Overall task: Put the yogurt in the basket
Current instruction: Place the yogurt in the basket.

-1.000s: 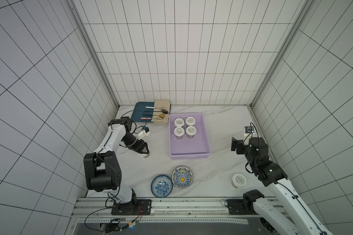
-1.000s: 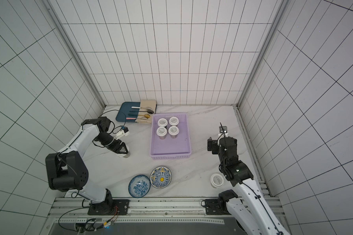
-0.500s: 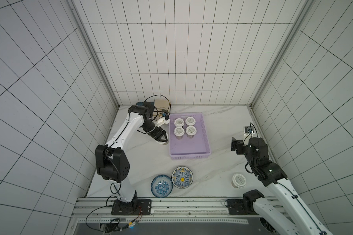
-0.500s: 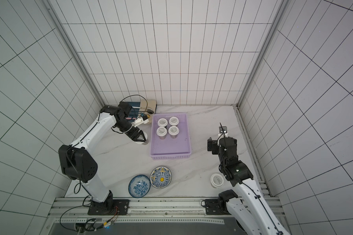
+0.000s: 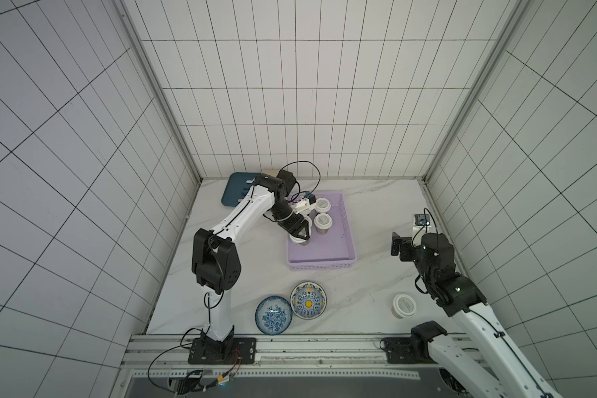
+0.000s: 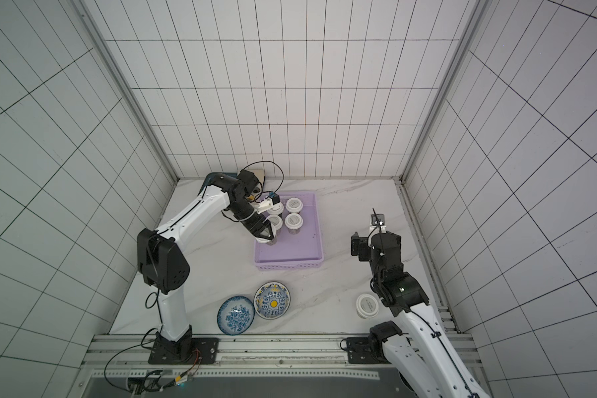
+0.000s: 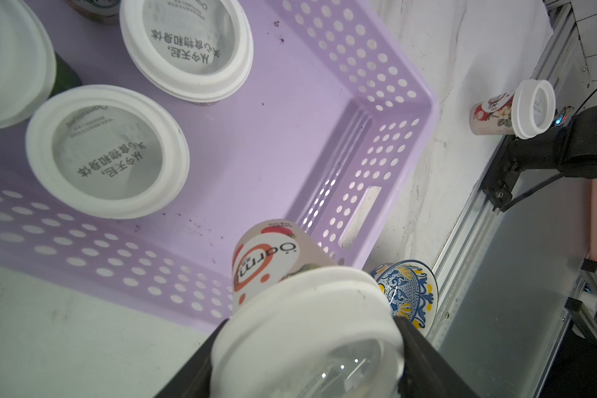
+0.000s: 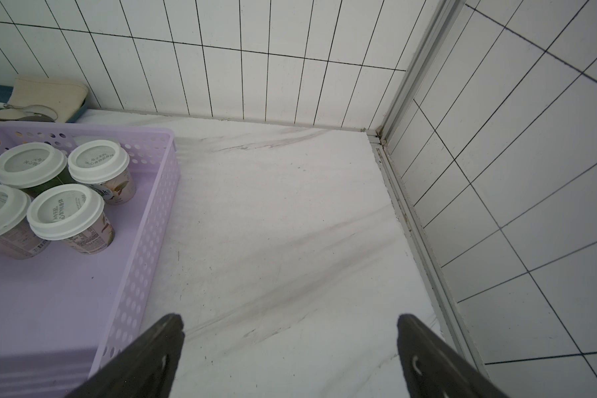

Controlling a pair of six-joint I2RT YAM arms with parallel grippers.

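I see the marble table [image 5: 376,213] with the lilac basket [image 5: 321,267] near its centre. My left gripper [image 5: 302,236] is clamped on a yogurt cup [image 7: 268,262] by its white lid, at the basket's 9 o'clock side, just inside the wall. I cannot tell whether the cup touches the floor. My right gripper [image 8: 290,330] hangs at 3 o'clock, fingers wide apart on nothing. Two patterned bowls [image 5: 308,299] sit at 6 o'clock. Four more cups [image 8: 64,212] cluster at the basket's 12 o'clock end. A sixth cup [image 5: 404,305] stands on the table at 4 o'clock.
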